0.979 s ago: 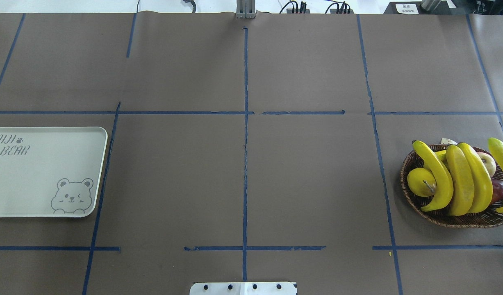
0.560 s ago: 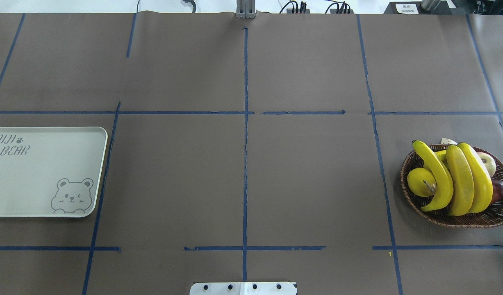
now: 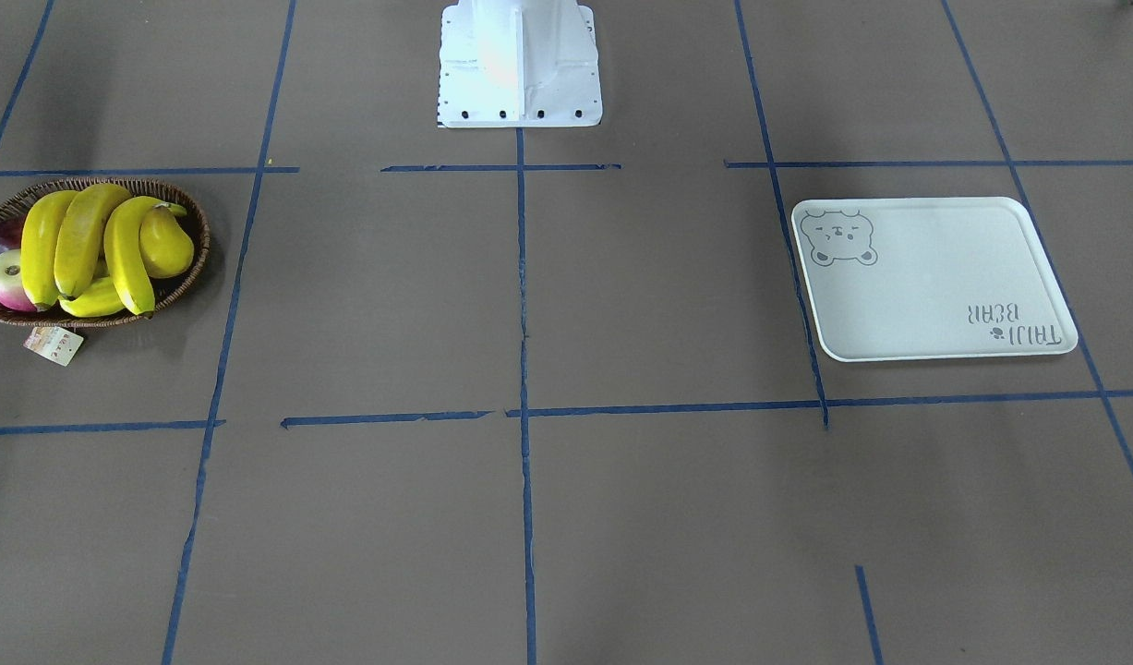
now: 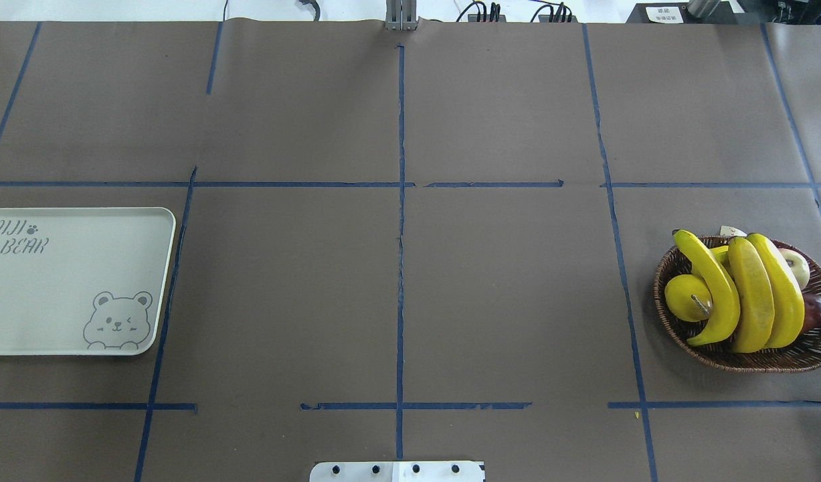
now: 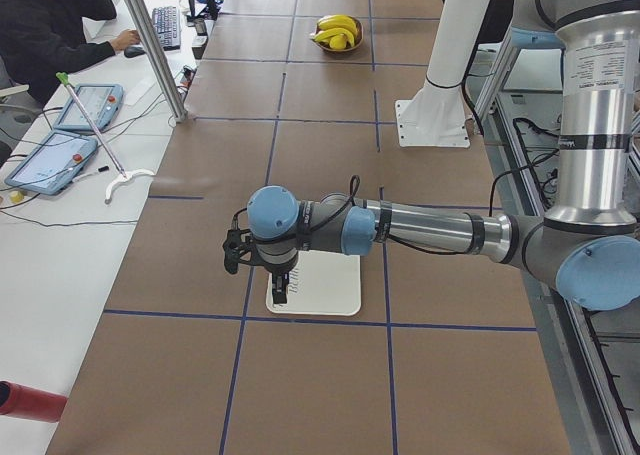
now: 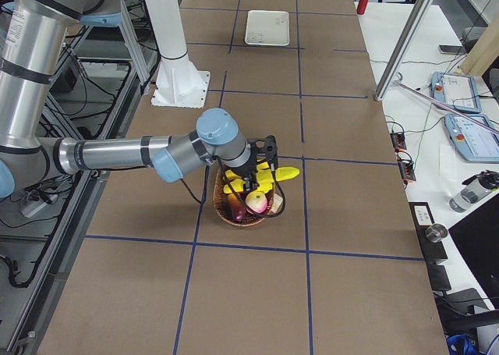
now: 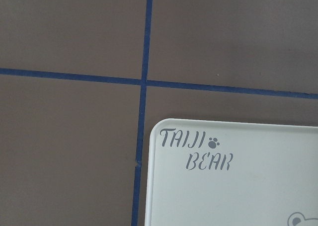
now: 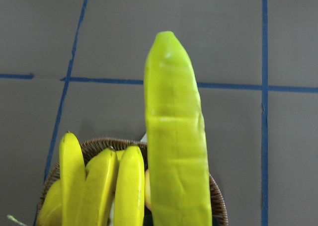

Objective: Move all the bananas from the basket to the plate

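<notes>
Right now my right tool (image 6: 255, 185) hangs just above the shallow oval dark-brown wicker basket (image 6: 234, 218). A long curved greenish-yellow banana (image 8: 174, 136) is held in its fingers, clear of the rim, with its end pointing away from the arm. The fingers are clenched on it. Below the tool, three more smooth yellow bananas (image 4: 751, 301) lie side by side in the basket, next to a squat yellow pear (image 4: 684, 298). My left tool (image 5: 282, 293) hovers over the lettered corner of the flat white bear-printed plate (image 5: 335, 285) on the brown counter (image 4: 504, 301). It is empty, but I cannot tell whether its grip is open.
</notes>
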You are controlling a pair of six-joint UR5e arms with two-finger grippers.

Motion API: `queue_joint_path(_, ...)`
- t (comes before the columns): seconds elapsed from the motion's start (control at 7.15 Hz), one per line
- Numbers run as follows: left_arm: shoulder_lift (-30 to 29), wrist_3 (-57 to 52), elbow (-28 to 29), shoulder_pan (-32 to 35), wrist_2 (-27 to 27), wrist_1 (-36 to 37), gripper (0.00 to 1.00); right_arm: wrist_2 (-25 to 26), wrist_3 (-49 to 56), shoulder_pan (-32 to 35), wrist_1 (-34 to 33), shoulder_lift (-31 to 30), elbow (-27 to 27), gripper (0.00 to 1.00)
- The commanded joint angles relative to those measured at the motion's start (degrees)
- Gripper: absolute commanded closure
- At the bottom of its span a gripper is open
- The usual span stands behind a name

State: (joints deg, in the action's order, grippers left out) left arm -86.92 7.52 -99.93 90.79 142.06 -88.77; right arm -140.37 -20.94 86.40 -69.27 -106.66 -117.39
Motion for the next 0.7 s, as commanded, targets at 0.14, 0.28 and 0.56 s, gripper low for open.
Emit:
queue_joint_path(0.14, -2.4, 11.5, -0.5, -6.2, -0.1, -6.8, 0.0, -0.3, -6.6, -8.7, -30.0, 27.8, -1.7, 1.0)
queue_joint_path(0.28, -3.7, 18.6, -0.6, -8.8, -0.1, -11.6, 0.0, 0.0, -13.0, -13.1, -31.6, 32.5, -1.7, 1.0)
queue_joint_path(0.56, -8.8, 34.2, 1.0, -18.1, -0.1, -21.5, 0.0, -0.1, -23.7, -23.9, -30.9, 37.1, -1.0, 0.99)
